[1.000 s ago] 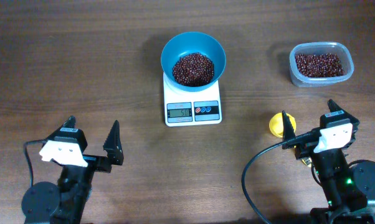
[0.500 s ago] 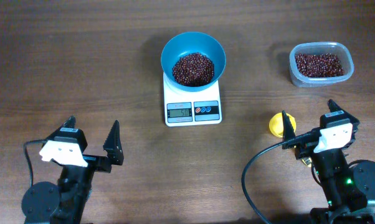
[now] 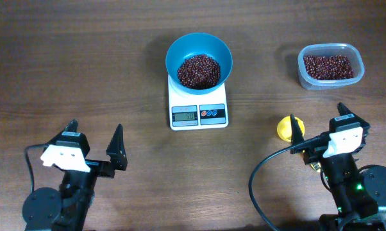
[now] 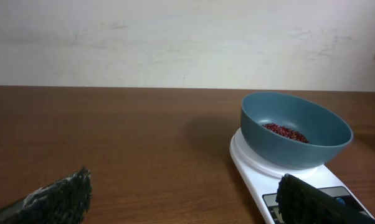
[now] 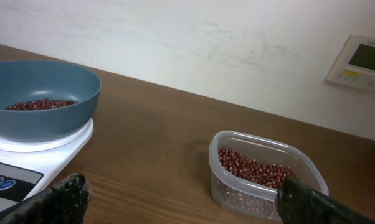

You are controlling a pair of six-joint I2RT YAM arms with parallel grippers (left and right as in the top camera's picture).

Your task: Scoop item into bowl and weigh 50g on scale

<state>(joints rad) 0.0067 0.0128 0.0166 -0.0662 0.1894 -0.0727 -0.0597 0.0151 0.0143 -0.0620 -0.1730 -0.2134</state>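
The teal-blue bowl [image 3: 199, 59] stands on the white scale [image 3: 198, 113] at the table's middle back and holds a heap of red-brown beans [image 3: 198, 70]. The bowl [image 4: 294, 127] and scale [image 4: 262, 165] also show in the left wrist view, and the bowl [image 5: 41, 96] in the right wrist view. My left gripper [image 3: 95, 141] is open and empty at the front left. My right gripper [image 3: 318, 125] is open and empty at the front right. A yellow scoop [image 3: 285, 128] lies on the table just left of the right gripper.
A clear plastic tub [image 3: 329, 65] with more beans stands at the back right; it shows in the right wrist view [image 5: 268, 177] too. A black cable [image 3: 263, 183] loops by the right arm's base.
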